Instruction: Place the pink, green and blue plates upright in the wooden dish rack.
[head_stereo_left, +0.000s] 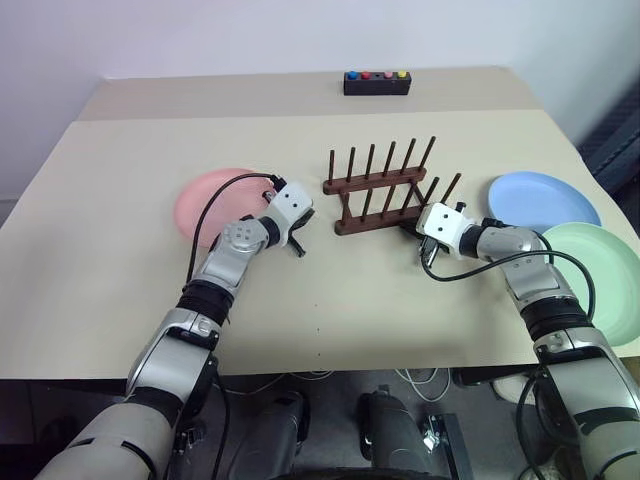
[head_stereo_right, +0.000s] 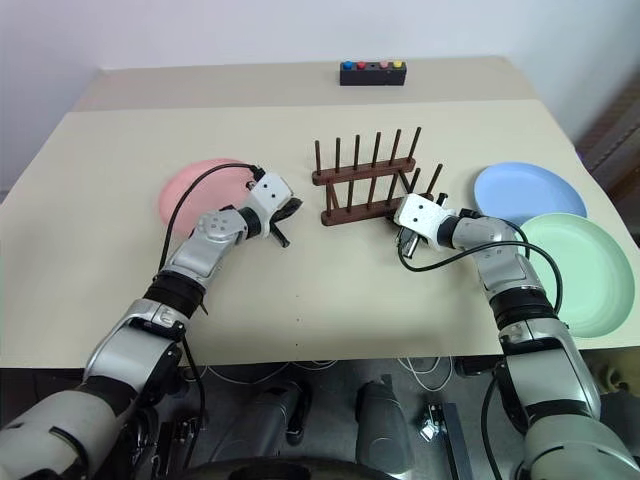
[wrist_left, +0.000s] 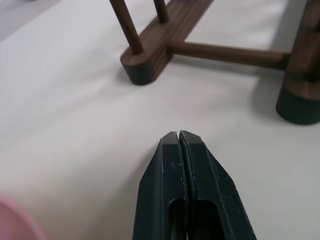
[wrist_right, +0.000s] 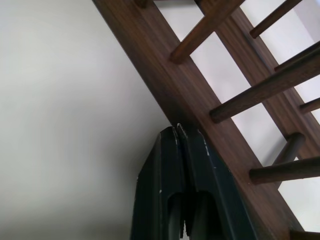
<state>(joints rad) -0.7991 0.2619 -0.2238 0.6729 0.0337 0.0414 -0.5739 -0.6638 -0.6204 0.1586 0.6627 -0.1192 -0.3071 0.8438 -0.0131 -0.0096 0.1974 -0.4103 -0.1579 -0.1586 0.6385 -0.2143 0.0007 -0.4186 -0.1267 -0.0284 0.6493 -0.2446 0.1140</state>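
We see the small dark brown wooden dish rack (head_stereo_left: 385, 187) with its two rows of thin upright pegs standing empty near the middle of the beige table (head_stereo_left: 120, 190). The round pastel pink plastic plate (head_stereo_left: 212, 203) lies flat to the rack's left, while the round light blue plate (head_stereo_left: 543, 201) and the round pale green plate (head_stereo_left: 600, 280) lie flat to its right, the green one nearer the table's front edge and just beside the blue.

Our left gripper (wrist_left: 179, 137) hovers just off the rack's left end, between it and the pink plate, its two black fingers pressed together and holding nothing. Our right gripper (wrist_right: 176, 131) has its jaws likewise closed and empty, with the fingertips up against the near rail of the rack at its right end; we cannot tell whether they actually touch the wood.

A small black box with coloured buttons (head_stereo_left: 377, 82) sits at the far side of the table.
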